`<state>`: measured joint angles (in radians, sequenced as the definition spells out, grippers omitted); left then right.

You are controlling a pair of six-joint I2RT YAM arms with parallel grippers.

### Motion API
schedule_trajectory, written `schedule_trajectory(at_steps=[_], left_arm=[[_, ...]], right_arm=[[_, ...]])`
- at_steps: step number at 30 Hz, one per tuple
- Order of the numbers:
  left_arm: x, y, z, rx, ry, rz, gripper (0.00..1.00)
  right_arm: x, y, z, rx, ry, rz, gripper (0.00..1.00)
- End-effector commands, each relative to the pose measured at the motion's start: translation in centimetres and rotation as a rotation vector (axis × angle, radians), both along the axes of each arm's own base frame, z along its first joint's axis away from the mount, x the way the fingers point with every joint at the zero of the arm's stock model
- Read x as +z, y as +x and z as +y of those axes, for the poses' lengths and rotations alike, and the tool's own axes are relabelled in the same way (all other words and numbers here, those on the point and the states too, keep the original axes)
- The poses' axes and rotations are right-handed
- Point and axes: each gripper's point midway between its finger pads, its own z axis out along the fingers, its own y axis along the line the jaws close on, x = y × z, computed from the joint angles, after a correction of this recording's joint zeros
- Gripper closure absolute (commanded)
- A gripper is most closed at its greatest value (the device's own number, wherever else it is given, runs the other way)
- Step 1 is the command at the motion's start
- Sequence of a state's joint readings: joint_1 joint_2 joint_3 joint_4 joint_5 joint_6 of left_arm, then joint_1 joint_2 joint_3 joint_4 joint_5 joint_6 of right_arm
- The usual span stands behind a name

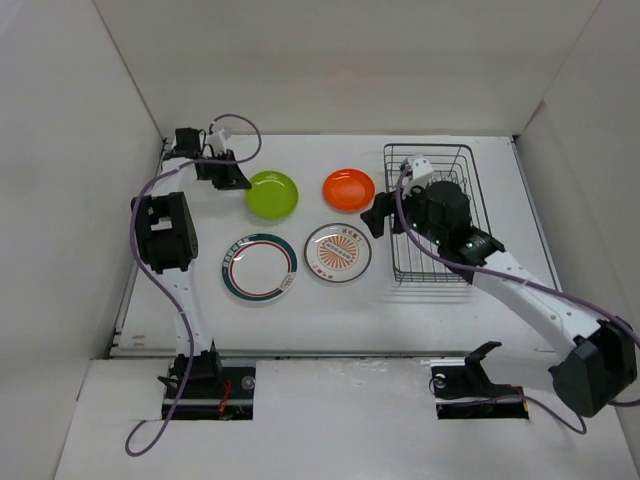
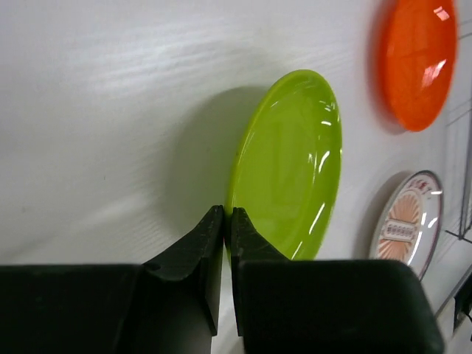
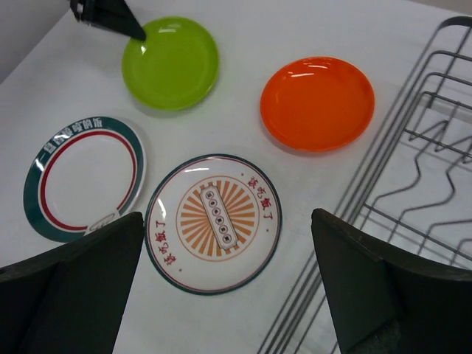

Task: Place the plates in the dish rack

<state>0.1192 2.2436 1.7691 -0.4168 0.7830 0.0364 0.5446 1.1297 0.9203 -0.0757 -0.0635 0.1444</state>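
L fingers (image 2: 227, 214) pinching shut on near-left rim of lime green plate (image 2: 291, 162), which is sitting toward counter (image 1: 450, 310) far edge. Orange plate (image 1: 348, 189) lying just right of it. Ringed plate (image 1: 260, 266) and patterned plate (image 1: 337, 252) lying mid-counter. R fingers (image 3: 227, 221) hanging wide apart above patterned plate, holding nothing. Dish rack (image 1: 425, 268) sitting at counter's right side, no plates in it.

The left arm (image 1: 160, 232) reached far forward, its left gripper (image 2: 225, 214) pinched fully together; the right arm (image 1: 530, 295) stretched diagonally inward, the right gripper (image 1: 375, 217) spread wide, angled downward
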Motion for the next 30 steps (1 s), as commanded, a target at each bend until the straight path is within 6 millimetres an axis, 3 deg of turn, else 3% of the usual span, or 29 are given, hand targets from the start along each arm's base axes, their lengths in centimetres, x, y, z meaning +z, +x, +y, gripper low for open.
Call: schedule_trajectory(at_steps=[1,2,3,4,6,10,14,22,24,26,27,28,29,30], left_arm=[[12.6,0.8,-2.5,-0.107,-0.106,-0.242,1.00],[14.2,0.7,-3.2,-0.134,-0.094,-0.278,1.00],[14.6,0.1,-3.7,-0.156,-0.084,-0.283,1.00],[15.6,-1.2,-4.4,-0.202,-0.082,-0.299,1.00],[16.5,-2.6,-5.3,-0.250,-0.094,-0.311,1.00],[17.5,-6.0,-7.1,-0.347,-0.095,-0.311,1.00],[20.3,-8.4,-7.8,-0.377,-0.101,-0.374,1.00],[21.4,-12.3,-11.3,-0.543,-0.195,-0.395,1.00],[21.9,-12.5,-11.7,-0.560,-0.209,-0.405,1.00],[21.7,-12.1,-12.1,-0.571,-0.208,-0.418,1.00],[21.7,-12.0,-12.1,-0.553,-0.210,-0.401,1.00],[21.2,-11.6,-12.1,-0.540,-0.208,-0.384,1.00],[21.1,-10.3,-11.7,-0.500,-0.162,-0.404,0.88],[21.0,-9.5,-11.5,-0.462,-0.138,-0.404,0.75]], right_arm=[[3.7,1.8,3.2,0.095,0.121,-0.106,0.01],[4.0,2.3,3.6,0.117,0.132,-0.115,0.01],[5.6,3.0,4.2,0.147,0.163,-0.163,0.01],[5.0,3.1,5.7,0.222,0.171,-0.150,0.01],[6.0,3.6,7.3,0.296,0.200,-0.193,0.01],[5.3,6.5,10.1,0.367,0.183,-0.203,0.01],[4.5,8.4,11.8,0.393,0.201,-0.175,0.01],[1.9,9.7,14.9,0.477,0.246,-0.089,0.04],[2.4,9.5,15.6,0.522,0.283,-0.087,0.26],[2.8,8.9,15.8,0.576,0.319,-0.079,0.59],[2.9,8.7,15.8,0.586,0.336,-0.085,0.89],[3.5,8.4,15.1,0.575,0.342,-0.087,0.99],[3.9,8.0,14.9,0.576,0.344,-0.094,1.00],[4.3,9.2,13.3,0.513,0.343,-0.109,1.00]])
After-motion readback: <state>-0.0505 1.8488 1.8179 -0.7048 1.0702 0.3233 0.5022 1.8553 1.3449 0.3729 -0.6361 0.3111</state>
